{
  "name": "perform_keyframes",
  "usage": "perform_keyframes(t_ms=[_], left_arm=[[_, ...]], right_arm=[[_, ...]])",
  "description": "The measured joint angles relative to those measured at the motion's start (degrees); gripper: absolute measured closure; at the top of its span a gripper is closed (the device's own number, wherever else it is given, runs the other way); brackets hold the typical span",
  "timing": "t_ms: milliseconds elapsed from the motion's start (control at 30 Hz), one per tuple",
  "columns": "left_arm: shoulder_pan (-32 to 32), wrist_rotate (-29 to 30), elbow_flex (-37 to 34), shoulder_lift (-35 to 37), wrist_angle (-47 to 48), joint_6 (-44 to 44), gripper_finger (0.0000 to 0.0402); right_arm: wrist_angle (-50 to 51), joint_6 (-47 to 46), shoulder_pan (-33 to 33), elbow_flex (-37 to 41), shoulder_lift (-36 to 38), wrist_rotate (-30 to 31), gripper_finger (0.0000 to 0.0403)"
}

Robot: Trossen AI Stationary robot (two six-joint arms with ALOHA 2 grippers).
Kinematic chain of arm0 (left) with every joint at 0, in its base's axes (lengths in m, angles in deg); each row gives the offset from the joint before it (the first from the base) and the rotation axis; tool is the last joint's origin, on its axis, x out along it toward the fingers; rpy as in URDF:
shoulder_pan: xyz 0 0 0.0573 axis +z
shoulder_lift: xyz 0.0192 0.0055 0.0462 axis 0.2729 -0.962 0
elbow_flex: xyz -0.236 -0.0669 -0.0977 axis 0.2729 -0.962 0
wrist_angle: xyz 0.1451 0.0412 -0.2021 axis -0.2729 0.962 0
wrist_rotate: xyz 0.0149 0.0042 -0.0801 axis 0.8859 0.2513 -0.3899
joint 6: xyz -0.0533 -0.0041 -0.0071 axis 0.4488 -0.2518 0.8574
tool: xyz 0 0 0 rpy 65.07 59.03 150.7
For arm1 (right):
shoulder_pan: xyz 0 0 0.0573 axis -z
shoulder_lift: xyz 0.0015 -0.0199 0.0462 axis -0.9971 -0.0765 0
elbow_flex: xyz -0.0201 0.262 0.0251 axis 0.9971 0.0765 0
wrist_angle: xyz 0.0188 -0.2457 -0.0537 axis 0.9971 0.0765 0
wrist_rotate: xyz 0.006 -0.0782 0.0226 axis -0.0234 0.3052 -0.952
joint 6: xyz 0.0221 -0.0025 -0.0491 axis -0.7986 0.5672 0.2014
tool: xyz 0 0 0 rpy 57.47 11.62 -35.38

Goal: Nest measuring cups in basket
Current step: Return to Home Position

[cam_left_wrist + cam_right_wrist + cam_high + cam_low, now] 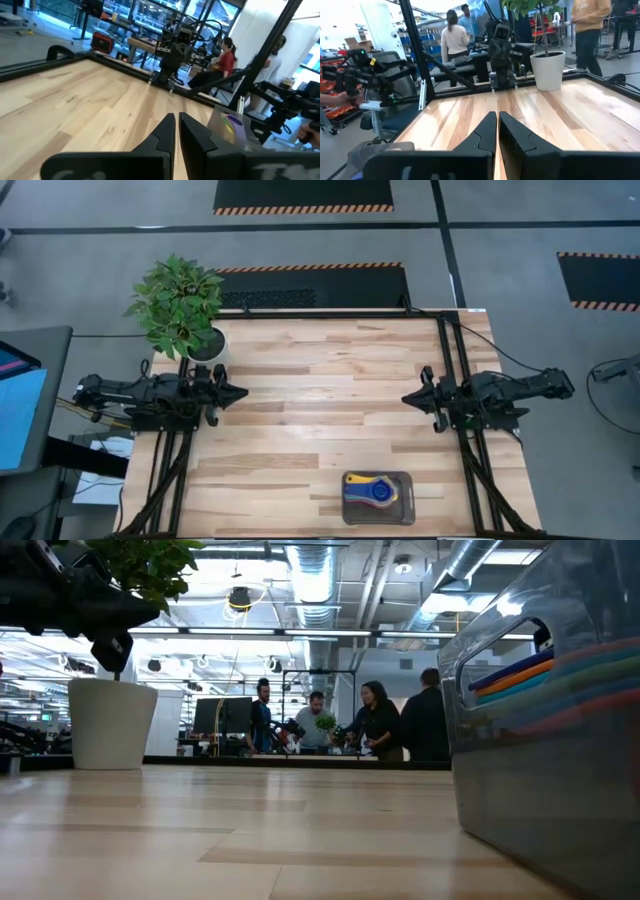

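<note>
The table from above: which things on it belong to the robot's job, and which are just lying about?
Job: cups, nested in the basket on the right arm's side; left gripper, shut, and right gripper, slightly open, both empty, at the table's sides.
Lying about: plant in a white pot beside the left arm; people in the room behind.

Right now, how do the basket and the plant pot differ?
The basket is dark grey, rectangular and low; the plant pot is white, round and taller. The basket holds stacked measuring cups; the pot holds a leafy plant. The basket sits at the table's near edge, the pot beside the left arm. Both stand on the table.
</note>
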Motion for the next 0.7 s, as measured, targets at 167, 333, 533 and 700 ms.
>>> perform_keyframes(t_ms=[167, 333, 533, 700], left_arm=[[0.0, 0.0, 0.0, 0.02, 1.03, 4.26, 0.0391], [0.0, 0.02, 0.13, -0.01, 4.34, 5.36, 0.0391], [0.0, 0.04, 0.2, -0.22, 4.57, 5.25, 0.0391], [0.0, 0.04, 0.2, -0.22, 4.61, 5.27, 0.0391]], right_arm=[[0.33, -0.51, -0.01, 0.04, 0.01, 0.25, 0.0358], [0.75, -0.52, -0.01, 0.07, -0.01, 0.25, 0.0359], [0.78, -0.54, -0.01, 0.09, 0.01, 0.29, 0.0359], [0.83, -0.57, -0.01, 0.11, 0.01, 0.34, 0.0357]])
